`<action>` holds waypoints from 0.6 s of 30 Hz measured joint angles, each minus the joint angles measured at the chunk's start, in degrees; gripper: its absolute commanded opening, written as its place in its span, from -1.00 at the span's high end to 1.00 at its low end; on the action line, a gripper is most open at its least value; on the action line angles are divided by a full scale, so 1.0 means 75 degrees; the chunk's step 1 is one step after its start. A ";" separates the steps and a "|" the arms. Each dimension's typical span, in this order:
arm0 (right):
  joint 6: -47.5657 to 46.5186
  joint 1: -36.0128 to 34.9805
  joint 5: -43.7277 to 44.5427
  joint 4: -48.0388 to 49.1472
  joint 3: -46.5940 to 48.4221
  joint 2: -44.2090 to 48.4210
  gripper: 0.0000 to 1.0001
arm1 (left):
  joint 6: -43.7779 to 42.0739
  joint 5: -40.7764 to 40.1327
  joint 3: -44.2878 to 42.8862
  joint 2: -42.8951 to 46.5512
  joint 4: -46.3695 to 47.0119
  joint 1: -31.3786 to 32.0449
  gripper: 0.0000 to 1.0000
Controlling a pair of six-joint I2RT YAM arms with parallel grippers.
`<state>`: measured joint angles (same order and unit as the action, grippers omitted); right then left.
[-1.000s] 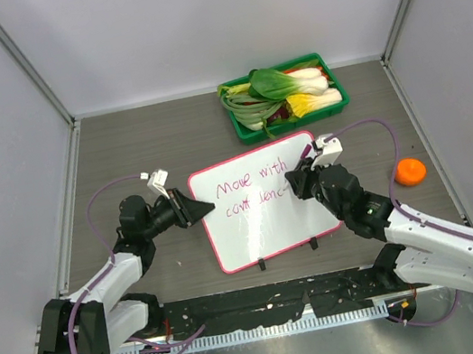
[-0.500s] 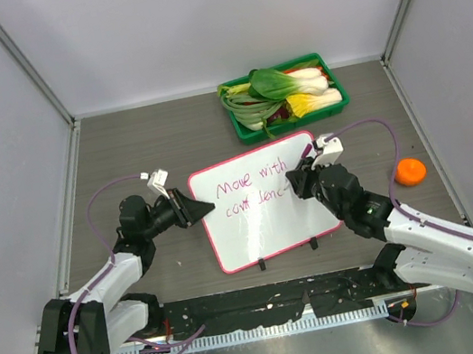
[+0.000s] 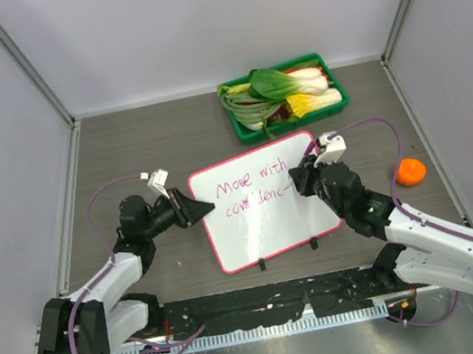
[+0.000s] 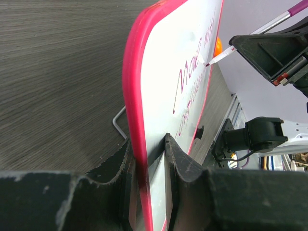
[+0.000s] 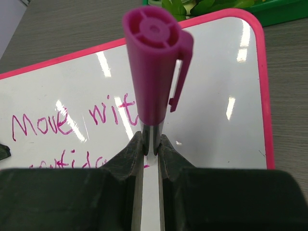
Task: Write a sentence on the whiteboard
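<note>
The whiteboard [image 3: 261, 214] with a pink-red frame lies at the table's middle, with "Move with" and a second line of purple writing on it. My left gripper [image 3: 206, 207] is shut on its left edge; the left wrist view shows the pink frame [image 4: 136, 120] pinched between the jaws. My right gripper [image 3: 303, 182] is shut on a purple marker [image 5: 155, 72], over the board's right part at the end of the second line. The marker tip [image 4: 209, 63] is at the board's surface. The board [image 5: 211, 96] fills the right wrist view.
A green tray [image 3: 338, 97] with bok choy and other vegetables stands at the back. A small orange fruit [image 3: 411, 171] lies at the right of the board. Grey walls close in the table on three sides.
My right gripper has shifted slightly to the right with the marker, and the second line of writing has grown by a stroke. The left arm has not moved.
</note>
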<state>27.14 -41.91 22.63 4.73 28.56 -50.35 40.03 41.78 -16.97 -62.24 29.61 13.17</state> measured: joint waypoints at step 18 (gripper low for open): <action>0.0003 0.0055 -0.0262 0.0119 0.0207 -0.0291 0.99 | 0.0003 0.0003 0.0000 -0.0020 0.0017 0.0000 1.00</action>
<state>27.16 -41.50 20.67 5.63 30.11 -52.53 40.05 41.80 -16.97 -62.39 29.74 13.17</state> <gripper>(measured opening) 0.172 0.254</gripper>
